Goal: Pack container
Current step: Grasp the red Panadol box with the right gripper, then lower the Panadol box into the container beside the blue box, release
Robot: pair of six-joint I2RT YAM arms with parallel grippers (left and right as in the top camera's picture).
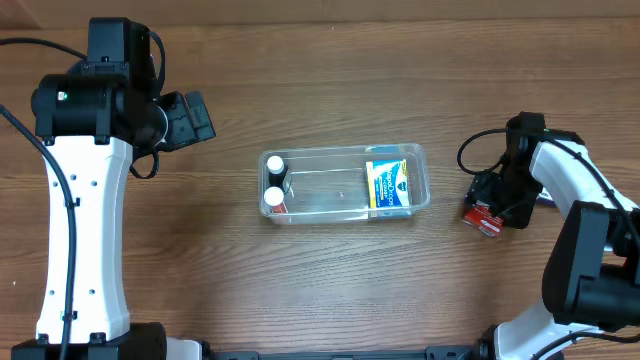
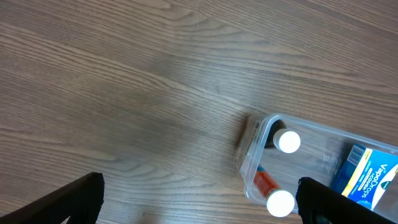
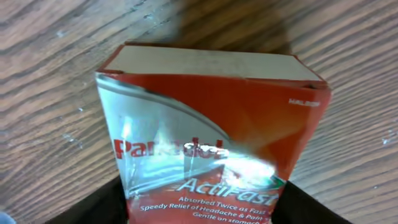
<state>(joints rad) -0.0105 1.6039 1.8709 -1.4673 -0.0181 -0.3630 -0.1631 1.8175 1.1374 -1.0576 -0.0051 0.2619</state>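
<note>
The clear plastic container lies at the table's middle. It holds two white-capped bottles at its left end and a blue and yellow box at its right end. The left wrist view shows its left end with both bottle caps. My right gripper is part open around a red Panadol ActiFast box, just right of the container. My left gripper is open and empty, up and to the left of the container.
The table is bare wood all around the container. A black cable loops by the right arm.
</note>
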